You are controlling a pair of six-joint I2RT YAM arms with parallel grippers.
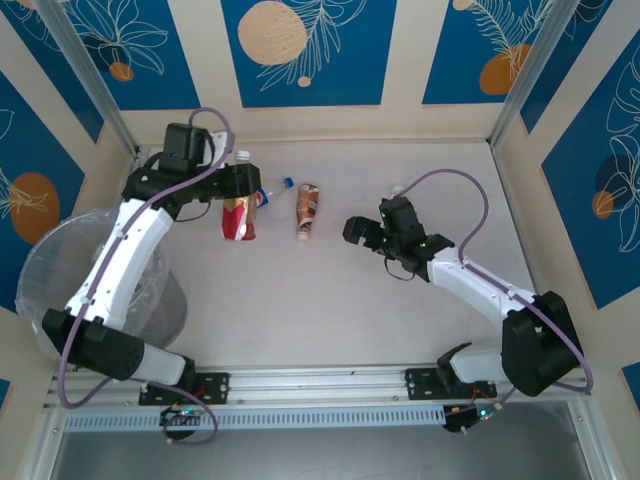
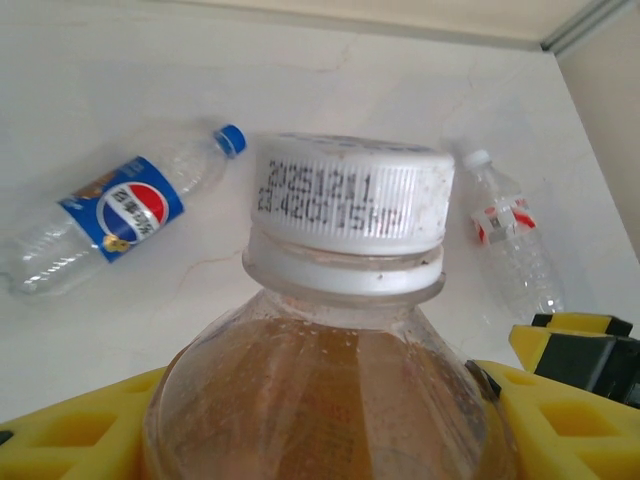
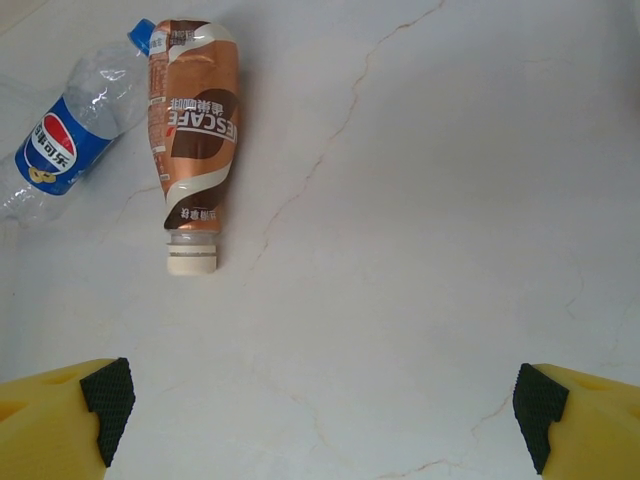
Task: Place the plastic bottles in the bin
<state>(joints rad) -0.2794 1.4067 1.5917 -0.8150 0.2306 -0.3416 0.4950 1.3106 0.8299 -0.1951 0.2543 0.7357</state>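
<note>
Left claw [image 2: 330, 425] — bottle [image 2: 348, 210] clamped between its jaws

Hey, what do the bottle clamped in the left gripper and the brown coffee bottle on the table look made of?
The held bottle: clear glossy plastic, a see-through wall over something brownish; its white ribbed cap looks like matte plastic. The brown coffee bottle: probably plastic too, mostly hidden under a shiny printed sleeve, likely film; its off-white ridged cap looks plastic.
</note>
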